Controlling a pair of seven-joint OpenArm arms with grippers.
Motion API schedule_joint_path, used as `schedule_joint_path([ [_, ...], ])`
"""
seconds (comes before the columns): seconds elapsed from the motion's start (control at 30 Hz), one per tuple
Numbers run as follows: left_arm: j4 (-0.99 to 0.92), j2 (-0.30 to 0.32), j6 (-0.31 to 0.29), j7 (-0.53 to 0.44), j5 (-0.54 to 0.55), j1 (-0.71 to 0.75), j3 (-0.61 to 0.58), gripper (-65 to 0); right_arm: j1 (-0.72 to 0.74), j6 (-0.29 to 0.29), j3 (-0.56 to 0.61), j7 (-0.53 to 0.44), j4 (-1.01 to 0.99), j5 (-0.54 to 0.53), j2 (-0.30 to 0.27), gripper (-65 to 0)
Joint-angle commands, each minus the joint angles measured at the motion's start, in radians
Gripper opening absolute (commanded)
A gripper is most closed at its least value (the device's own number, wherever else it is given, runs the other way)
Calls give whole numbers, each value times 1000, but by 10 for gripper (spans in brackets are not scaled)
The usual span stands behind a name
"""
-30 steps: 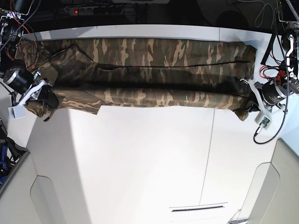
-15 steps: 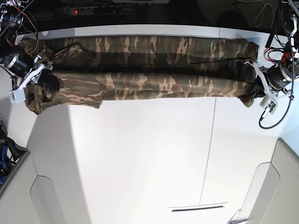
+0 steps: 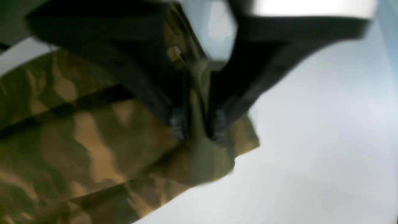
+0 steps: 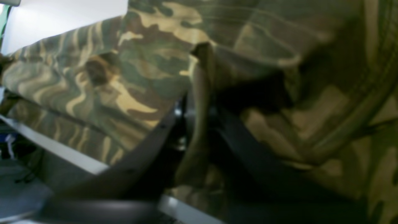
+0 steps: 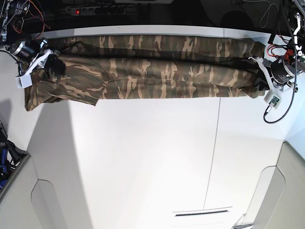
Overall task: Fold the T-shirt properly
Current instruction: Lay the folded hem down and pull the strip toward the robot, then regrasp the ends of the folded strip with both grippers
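The camouflage T-shirt lies stretched in a long band across the far part of the white table, its near edge folded over toward the back. My left gripper is at the shirt's right end, opening slightly around a pinch of cloth; in the left wrist view its fingers are around a fold of the T-shirt. My right gripper is at the shirt's left end, shut on cloth; in the right wrist view the T-shirt is pinched between the black fingers.
A power strip and cables lie on the dark area behind the table's far edge. Grey panels flank the table at the near left and right. A seam runs down the table's right half.
Both grippers have carried the shirt's ends a little toward the back of the table. The shirt's band is now narrower and further back.
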State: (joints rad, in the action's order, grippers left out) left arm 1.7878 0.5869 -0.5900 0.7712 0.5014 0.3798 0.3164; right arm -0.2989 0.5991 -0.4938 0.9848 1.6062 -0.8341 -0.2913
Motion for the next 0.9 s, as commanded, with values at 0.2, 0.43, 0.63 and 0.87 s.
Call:
schedule_joint_path([
  [0.2, 10, -27, 62, -11, 27, -6, 17, -375, 7, 0, -32, -14, 25, -35, -16, -340],
  [0.43, 10, -27, 63, -10, 128, -6, 130, -374, 8, 0, -129, -4, 111, -69, -16, -354],
  [0.63, 10, -27, 63, -10, 214, -5, 233, -274, 8, 0, -139, -24, 182, -69, -8, -650],
  [0.87, 10, -42, 63, 13, 212, -5, 240, -274, 8, 0, -109, -95, 148, -19, 28, -650],
])
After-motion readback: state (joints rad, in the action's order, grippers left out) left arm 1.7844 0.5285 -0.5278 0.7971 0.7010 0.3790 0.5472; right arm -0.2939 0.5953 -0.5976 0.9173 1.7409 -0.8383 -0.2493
